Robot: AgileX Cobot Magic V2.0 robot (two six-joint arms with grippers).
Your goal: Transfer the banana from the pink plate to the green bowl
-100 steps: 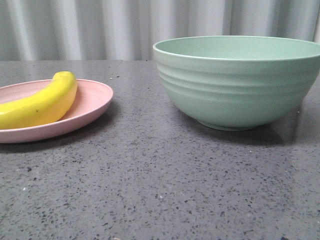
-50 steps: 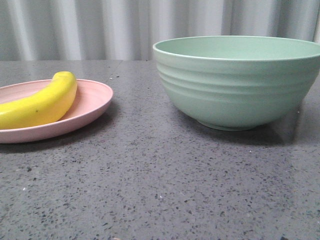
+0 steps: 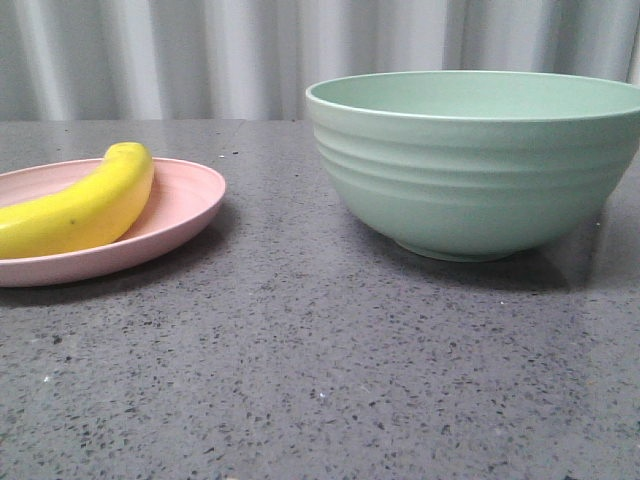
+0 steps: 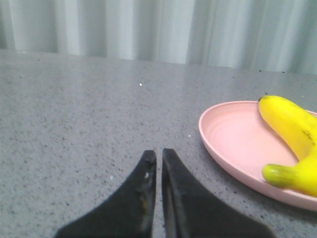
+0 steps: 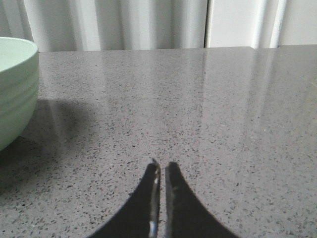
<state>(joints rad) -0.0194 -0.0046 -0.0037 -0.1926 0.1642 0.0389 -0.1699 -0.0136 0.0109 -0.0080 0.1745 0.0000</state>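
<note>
The yellow banana (image 3: 85, 207) lies on the pink plate (image 3: 185, 205) at the left of the front view. The green bowl (image 3: 475, 165) stands at the right, empty as far as its inside shows. In the left wrist view my left gripper (image 4: 159, 153) is shut and empty, low over the table, with the pink plate (image 4: 233, 141) and banana (image 4: 292, 139) a short way off to one side. In the right wrist view my right gripper (image 5: 162, 165) is shut and empty over bare table, with the green bowl (image 5: 15, 89) off to the side. Neither gripper shows in the front view.
The table is a grey speckled stone-like surface (image 3: 320, 370). A pale corrugated wall (image 3: 250, 50) runs along its far edge.
</note>
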